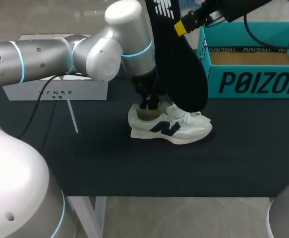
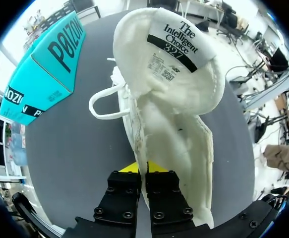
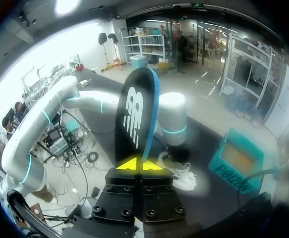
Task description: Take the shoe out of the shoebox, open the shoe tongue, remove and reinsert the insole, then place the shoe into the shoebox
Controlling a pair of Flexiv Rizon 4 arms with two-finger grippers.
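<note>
Clamping the shoe (image 1: pixel 171 128) at the far side of its collar is my left claw (image 1: pixel 150 103). The left wrist view shows the collar wall pinched btw both fingers, w/ only a sliver of yellow tip showing past it. From overhead the fingertips are lost inside the shoe's opening. The shoe stands upright on the table (image 1: pixel 85 158), toe toward my right side. Its tongue (image 2: pixel 181 37) is folded out, label up, & pale lining shows inside, tho the toe end is hidden under the tongue. My right claw (image 3: pixel 142 164) is clenched on the insole (image 3: pixel 137 114), held on edge above the shoe & fully out of it. Overhead, the insole's lower end overlaps the spot just behind the laces; can't tell how high it hangs there, & its upper end runs out of view. The shoebox (image 1: pixel 253 59) sits open behind the shoe, off its toe side & apart from it, one end cut off. A white box (image 1: pixel 55 91) lies off the shoe's heel side, partly hidden by my left arm.
</note>
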